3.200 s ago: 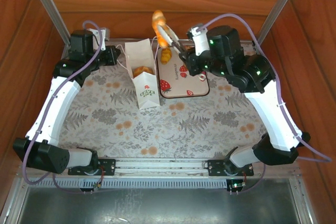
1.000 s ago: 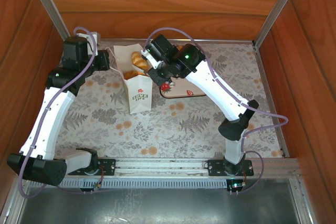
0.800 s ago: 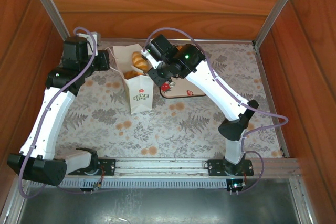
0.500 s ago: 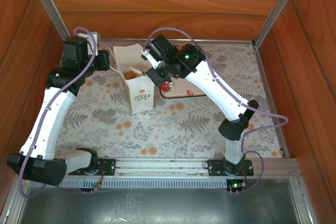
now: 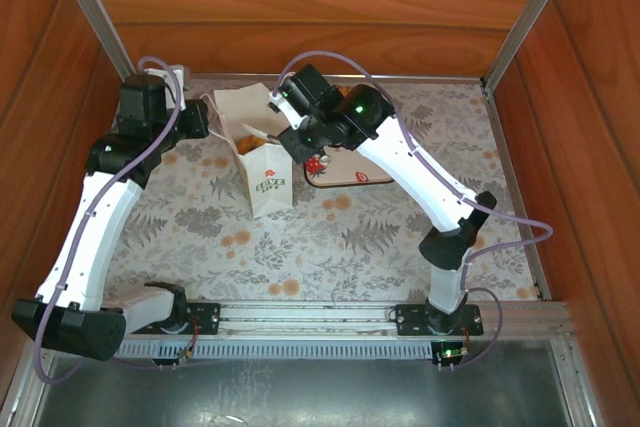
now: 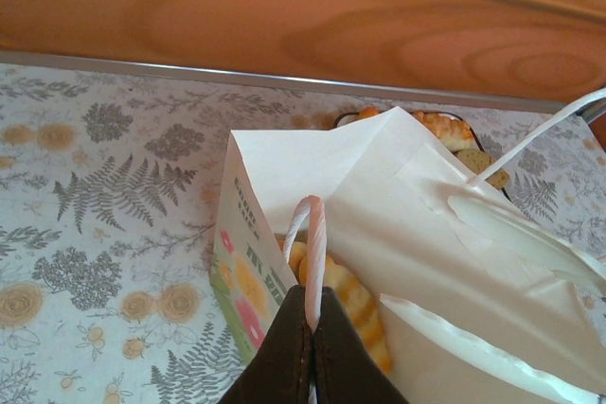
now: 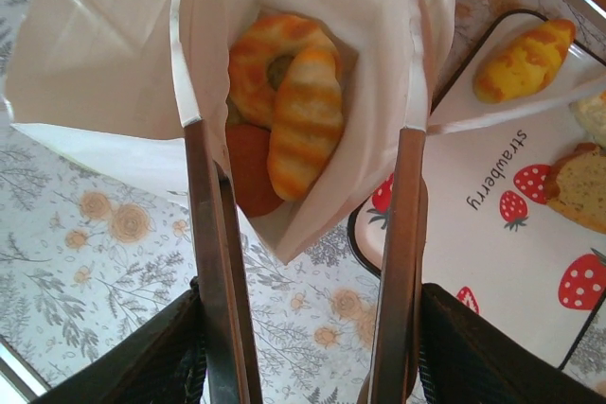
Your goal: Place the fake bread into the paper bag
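Left gripper (image 6: 311, 321) pinched the cord (image 6: 313, 238) of the white paper bag (image 6: 398, 205); right gripper (image 7: 295, 16), jaws open over it, next needed the yellow toy bread (image 7: 524, 61) beside them.

A strawberry-print tray (image 7: 530, 253) is set on a fern-and-flower-patterned table cover (image 5: 340, 242), which is enclosed on three sides by wooden walls (image 5: 320, 7).

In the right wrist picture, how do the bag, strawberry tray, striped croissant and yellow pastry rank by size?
1. paper bag
2. strawberry tray, partly cropped
3. striped croissant
4. yellow pastry, perhaps only farther away
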Controlling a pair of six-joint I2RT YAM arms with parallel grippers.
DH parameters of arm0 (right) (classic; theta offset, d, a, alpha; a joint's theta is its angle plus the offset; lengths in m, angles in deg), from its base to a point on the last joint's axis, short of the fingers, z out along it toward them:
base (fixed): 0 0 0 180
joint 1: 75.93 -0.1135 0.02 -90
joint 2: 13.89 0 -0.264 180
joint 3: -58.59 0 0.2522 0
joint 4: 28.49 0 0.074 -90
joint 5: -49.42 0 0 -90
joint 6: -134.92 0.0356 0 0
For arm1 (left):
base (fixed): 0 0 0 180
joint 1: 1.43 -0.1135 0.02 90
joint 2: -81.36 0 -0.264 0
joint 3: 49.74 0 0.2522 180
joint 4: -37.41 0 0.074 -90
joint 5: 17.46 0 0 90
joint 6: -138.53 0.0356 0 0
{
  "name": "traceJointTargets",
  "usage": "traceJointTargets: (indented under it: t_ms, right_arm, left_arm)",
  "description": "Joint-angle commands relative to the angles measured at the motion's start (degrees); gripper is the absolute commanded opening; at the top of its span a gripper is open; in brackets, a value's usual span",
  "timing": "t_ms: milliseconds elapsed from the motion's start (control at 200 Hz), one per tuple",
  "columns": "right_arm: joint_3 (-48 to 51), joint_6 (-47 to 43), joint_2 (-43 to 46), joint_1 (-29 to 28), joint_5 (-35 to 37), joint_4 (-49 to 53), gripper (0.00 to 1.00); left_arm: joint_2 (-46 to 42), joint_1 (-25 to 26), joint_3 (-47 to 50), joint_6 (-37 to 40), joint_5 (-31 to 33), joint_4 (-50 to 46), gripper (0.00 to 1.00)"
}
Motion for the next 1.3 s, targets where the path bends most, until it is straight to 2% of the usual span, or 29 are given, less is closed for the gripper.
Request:
traceJointTargets:
  t_ms: [0, 40, 130, 360, 425, 655, 720, 925, 1110, 1294]
  right_arm:
    - [0.26, 1.05, 5.04, -0.39, -3.10, -3.51, 0.58]
    - [0.22, 1.31, 5.89, -0.36, -3.93, -3.91, 0.58]
    - [0.78, 2.08, 8.52, -0.38, -5.85, -5.38, 0.57]
    - [8.03, 5.15, 19.26, -0.28, -16.56, -15.06, 0.57]
    - [9.51, 5.86, 21.74, -0.28, -17.13, -16.43, 0.57]
    - [16.35, 8.90, 31.03, 0.86, -16.49, -20.14, 0.57]
    - [18.62, 9.38, 33.47, 1.87, -15.53, -20.62, 0.57]
    - [23.97, 10.66, 36.99, 7.79, -11.06, -17.59, 0.58]
    - [31.29, 12.33, 36.65, 15.53, -9.81, -17.76, 0.58]
    - [39.13, 13.66, 32.71, 19.59, -11.87, -23.93, 0.58]
  left_arm:
    - [-1.84, -0.36, 1.40, -2.97, 1.85, 2.51, 0.02]
    - [-2.35, -0.48, 1.96, -3.62, 1.94, 3.21, 0.04]
    - [-3.20, -0.43, 2.92, -4.94, 1.73, 4.37, 0.18]
    - [-4.51, -0.45, 4.41, -7.07, 1.26, 5.31, 0.42]
    - [-4.98, -0.39, 4.87, -7.63, 1.04, 5.47, 0.49]
    - [-7.78, -0.41, 7.18, -8.70, 1.44, 5.72, 0.83]
    - [-8.77, -0.46, 8.16, -9.01, 1.86, 5.76, 0.90]
    - [-12.59, -0.34, 11.57, -9.73, 2.33, 5.76, 1.00]
    - [-16.55, -0.37, 13.79, -9.73, 2.50, 5.76, 1.00]
    - [-19.50, -0.46, 16.16, -10.19, 2.22, 5.74, 1.00]
